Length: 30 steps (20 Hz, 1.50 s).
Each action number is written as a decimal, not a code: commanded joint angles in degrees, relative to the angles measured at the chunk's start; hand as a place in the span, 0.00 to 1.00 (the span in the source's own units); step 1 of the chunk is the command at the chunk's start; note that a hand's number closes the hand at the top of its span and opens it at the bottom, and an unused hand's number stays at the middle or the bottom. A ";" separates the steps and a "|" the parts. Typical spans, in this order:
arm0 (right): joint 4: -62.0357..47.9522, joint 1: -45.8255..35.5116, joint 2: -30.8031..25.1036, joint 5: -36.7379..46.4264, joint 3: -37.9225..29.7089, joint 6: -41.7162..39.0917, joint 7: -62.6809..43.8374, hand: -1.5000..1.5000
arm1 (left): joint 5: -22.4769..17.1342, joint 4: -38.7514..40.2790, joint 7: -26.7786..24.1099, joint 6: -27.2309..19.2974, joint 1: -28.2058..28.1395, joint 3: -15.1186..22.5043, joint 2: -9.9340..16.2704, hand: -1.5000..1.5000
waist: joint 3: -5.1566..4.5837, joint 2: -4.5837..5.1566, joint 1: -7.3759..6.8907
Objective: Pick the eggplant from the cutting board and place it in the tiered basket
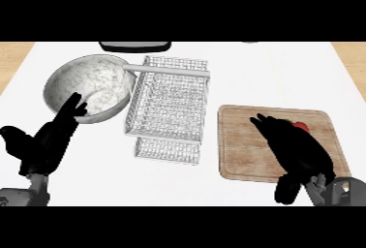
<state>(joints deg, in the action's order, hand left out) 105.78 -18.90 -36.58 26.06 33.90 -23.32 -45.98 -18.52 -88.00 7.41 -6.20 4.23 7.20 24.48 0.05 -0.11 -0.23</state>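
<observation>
White bench (271,72) with wooden strips at its side edges carries a cutting board (239,145) near its right front. Right robot hand (297,147), fingers straight, covers the eggplant, so its axis cannot be told; left robot hand (46,140) rests open.

white table (271,72), tan wood edges at both far sides; bowl (85,89) white-grey marbled pattern; tiered basket (168,104) white wire mesh grid; cutting board (247,145) light brown wood grain, darker rim line; both hands black – left hand (46,140), right hand (297,150); small red bit (301,126) showing by right hand; forearms grey; dark grey object (134,46) at top edge
</observation>
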 commanded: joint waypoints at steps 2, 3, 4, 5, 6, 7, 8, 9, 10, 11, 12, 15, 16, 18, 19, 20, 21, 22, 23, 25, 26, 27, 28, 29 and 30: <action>-5.54 3.22 1.61 6.08 -0.85 0.67 2.68 0.00 | 1.79 -4.33 4.74 -2.29 -0.39 0.63 -2.44 0.50 | -0.02 0.07 0.09; -5.79 3.41 2.35 7.64 -1.13 0.35 3.29 0.00 | 2.34 -3.36 5.27 -0.84 -0.35 -0.06 -1.47 0.50 | -0.03 0.08 0.12; -6.30 3.24 2.62 7.94 -2.31 -1.40 3.88 0.00 | 2.54 -0.30 0.69 1.09 -0.75 -1.79 -1.96 0.50 | -0.05 0.10 0.15; -7.66 5.77 0.97 9.66 -3.61 2.58 8.34 0.00 | 3.00 -1.18 2.35 0.46 -0.01 -1.21 -2.39 0.50 | -0.03 0.10 0.25; -10.12 6.77 1.57 11.80 -2.05 4.77 10.58 0.00 | 2.92 3.46 0.31 0.70 1.85 -1.69 -3.83 0.50 | -0.04 0.17 0.37; -12.61 4.71 5.41 13.75 -0.89 5.23 8.29 0.00 | 5.26 -2.85 5.38 -3.01 1.43 1.33 -5.25 0.50 | -0.02 0.13 0.06; -10.79 6.02 3.56 13.28 -3.79 2.93 10.97 0.00 | 2.48 -4.64 5.05 1.38 -1.63 -2.62 -2.46 0.50 | -0.04 0.07 0.06; -12.96 5.77 3.69 15.87 -2.98 5.13 13.32 0.00 | 5.16 -0.22 3.27 0.15 1.21 -0.88 -4.68 0.50 | -0.04 0.13 0.20; -13.75 4.57 6.13 16.28 -3.79 4.55 11.91 0.00 | 2.68 0.18 3.81 3.68 0.79 -3.89 -2.30 0.50 | -0.05 0.12 0.10; -17.46 5.68 4.22 18.19 -4.35 8.57 16.47 0.00 | 3.72 -3.68 3.99 2.05 -1.46 -2.34 -3.32 0.50 | -0.03 0.12 -0.04; -19.59 4.51 6.74 20.08 -3.34 9.24 16.45 0.00 | 3.93 0.11 0.70 3.29 -1.46 -3.34 -3.85 0.50 | -0.04 0.16 -0.05; -21.15 4.48 6.51 22.58 -5.56 10.87 19.68 0.00 | 5.39 1.62 0.69 3.52 0.29 -2.84 -5.68 0.50 | -0.05 0.15 0.13; -15.75 6.82 2.96 20.28 -8.31 8.83 19.96 0.00 | 6.51 -1.75 2.37 0.48 -1.58 -1.46 -7.73 0.50 | -0.05 0.06 0.31; -23.29 3.92 7.96 24.32 -8.14 10.34 21.62 0.00 | 4.14 -1.07 4.61 4.15 0.55 -5.94 -4.81 0.50 | -0.05 0.12 0.07; -22.73 5.04 7.81 25.04 -8.63 9.28 21.35 0.00 | 5.76 -0.52 2.55 4.63 -1.64 -5.36 -5.32 0.50 | -0.05 0.11 0.10; -22.56 4.08 8.87 25.21 -9.86 6.28 21.27 0.00 | 5.34 -2.94 3.13 5.51 -1.56 -6.31 -5.43 0.50 | -0.05 0.09 0.07; -18.71 5.39 8.04 24.81 -10.00 3.64 19.38 0.00 | 6.87 -6.71 5.62 3.09 -3.66 -4.63 -6.54 0.50 | -0.05 0.04 0.10; -20.61 4.62 6.86 24.22 -10.04 2.01 20.81 0.00 | 6.38 -2.55 3.00 4.94 -2.89 -5.41 -6.09 0.50 | -0.06 0.08 0.12; -26.97 5.21 7.52 24.88 -7.65 3.96 22.38 1.00 | 5.90 -2.40 3.09 4.95 -1.87 -5.16 -5.78 0.50 | -0.05 0.19 -0.10; -25.28 4.05 9.77 20.95 -9.55 -1.20 21.59 1.00 | 6.56 -2.30 4.54 3.79 -0.56 -4.94 -6.91 0.50 | -0.06 0.16 0.04; -27.64 3.68 8.80 22.12 -9.62 -0.46 24.24 1.00 | 7.57 -4.45 5.23 3.33 -1.49 -4.19 -7.09 0.50 | -0.04 0.15 -0.10; -28.01 5.15 9.65 26.98 -6.66 3.68 24.79 1.00 | 8.51 -2.22 3.09 2.92 -1.13 -3.78 -8.76 0.50 | -0.04 0.16 0.03; -28.77 2.61 9.37 26.99 -7.18 1.22 24.73 1.00 | 5.61 -7.40 5.87 5.47 -4.40 -6.39 -5.19 0.50 | -0.04 0.10 -0.41; -29.62 2.94 8.31 27.87 -7.10 2.28 27.25 1.00 | 5.85 -1.18 4.38 6.09 -0.28 -6.71 -6.14 0.50 | -0.05 0.19 0.01; -28.84 3.81 9.35 29.55 -5.40 2.67 25.85 1.00 | 5.47 1.88 2.93 6.76 1.60 -7.91 -5.97 0.50 | -0.07 0.22 0.20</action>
<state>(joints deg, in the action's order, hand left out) 80.26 -15.97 -28.22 52.44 25.88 -20.22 -21.54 -12.33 -90.82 11.15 -1.21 3.12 1.08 18.38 -0.49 -0.70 -0.46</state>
